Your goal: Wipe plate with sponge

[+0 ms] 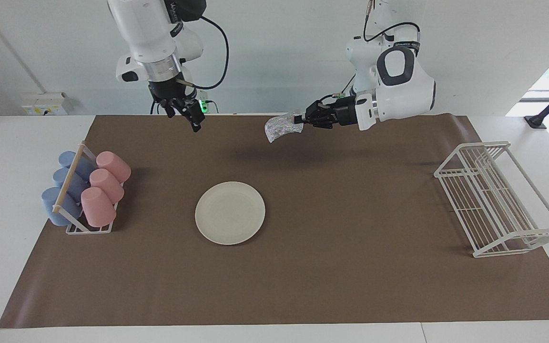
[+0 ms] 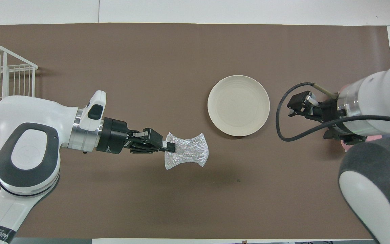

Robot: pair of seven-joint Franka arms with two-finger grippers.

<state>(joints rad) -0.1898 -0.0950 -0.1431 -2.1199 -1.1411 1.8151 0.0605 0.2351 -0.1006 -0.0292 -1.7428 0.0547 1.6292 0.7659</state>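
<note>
While the left pincer (image 1: 299, 120) grips the crinkly sponge (image 1: 278, 127), the right pincer (image 1: 189, 118) gapes.

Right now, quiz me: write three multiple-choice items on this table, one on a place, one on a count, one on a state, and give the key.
1. Where is the plate?
A. flat on the brown mat
B. in the wire rack
C. on top of the cups

2. How many pink cups lie in the cup holder?
A. one
B. three
C. five

3. What is the state of the sponge?
A. lying on the plate
B. lying on the mat
C. held in the air by the left gripper

Key: 1 A, the plate lies on the mat, and the rack stands at the left arm's end. 2 B, three pink cups lie beside the blue cups. 3 C, the left gripper is shut on one edge of the sponge, while the right gripper is open and holds nothing.
</note>
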